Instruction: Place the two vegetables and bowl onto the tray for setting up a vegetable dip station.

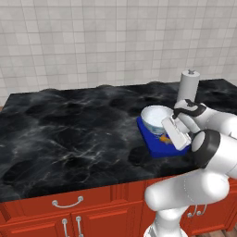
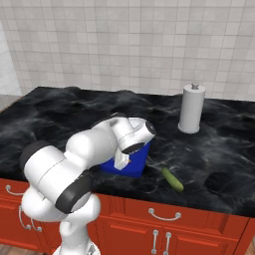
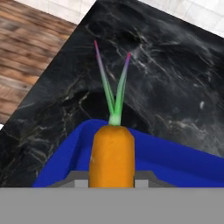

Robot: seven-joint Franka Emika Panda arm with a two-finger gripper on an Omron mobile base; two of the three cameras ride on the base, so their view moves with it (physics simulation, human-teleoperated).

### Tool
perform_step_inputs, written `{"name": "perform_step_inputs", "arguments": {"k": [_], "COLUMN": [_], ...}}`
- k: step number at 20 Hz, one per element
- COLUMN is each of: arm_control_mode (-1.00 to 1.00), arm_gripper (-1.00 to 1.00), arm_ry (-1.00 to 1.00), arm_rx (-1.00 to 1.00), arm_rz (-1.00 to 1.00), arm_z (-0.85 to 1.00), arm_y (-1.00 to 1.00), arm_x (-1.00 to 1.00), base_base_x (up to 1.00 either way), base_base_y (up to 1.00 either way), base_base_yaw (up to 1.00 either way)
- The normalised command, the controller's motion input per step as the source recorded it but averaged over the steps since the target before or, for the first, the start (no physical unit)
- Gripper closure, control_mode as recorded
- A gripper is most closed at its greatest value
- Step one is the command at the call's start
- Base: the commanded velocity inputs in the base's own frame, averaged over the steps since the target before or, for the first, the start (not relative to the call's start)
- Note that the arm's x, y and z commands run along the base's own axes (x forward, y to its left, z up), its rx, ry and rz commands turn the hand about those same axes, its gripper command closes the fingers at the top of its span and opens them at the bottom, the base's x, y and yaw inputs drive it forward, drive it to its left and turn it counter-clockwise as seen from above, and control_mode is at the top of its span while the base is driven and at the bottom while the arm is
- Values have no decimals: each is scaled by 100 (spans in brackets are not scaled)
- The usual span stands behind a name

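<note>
Hand view shows the hand (image 3: pixel 112 181) clamped on the carrot (image 3: pixel 112 155) over the blue tray (image 3: pixel 175 159), where the bowl (image 1: pixel 155 118) already sits, while the cucumber (image 2: pixel 172 179) lies on the surface near its front edge, yet to be moved.

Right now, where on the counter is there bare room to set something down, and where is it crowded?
Bare: the black counter left of the blue tray, and the stretch between the paper towel roll and the cucumber. Crowded: the tray, where the bowl sits and the gripper holds the carrot over it.
</note>
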Motion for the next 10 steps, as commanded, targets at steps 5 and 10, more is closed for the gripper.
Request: {"name": "perform_step_inputs", "arguments": {"k": [5, 10], "arm_control_mode": [-100, -100], "arm_gripper": [100, 100], "arm_ry": [-1, 0], "arm_rx": [2, 4], "arm_rz": [0, 0], "arm_z": [-3, -3], "arm_y": [-5, -3], "arm_x": [6, 0], "base_base_x": [0, 0], "base_base_y": [0, 0], "base_base_yaw": [0, 0]}}
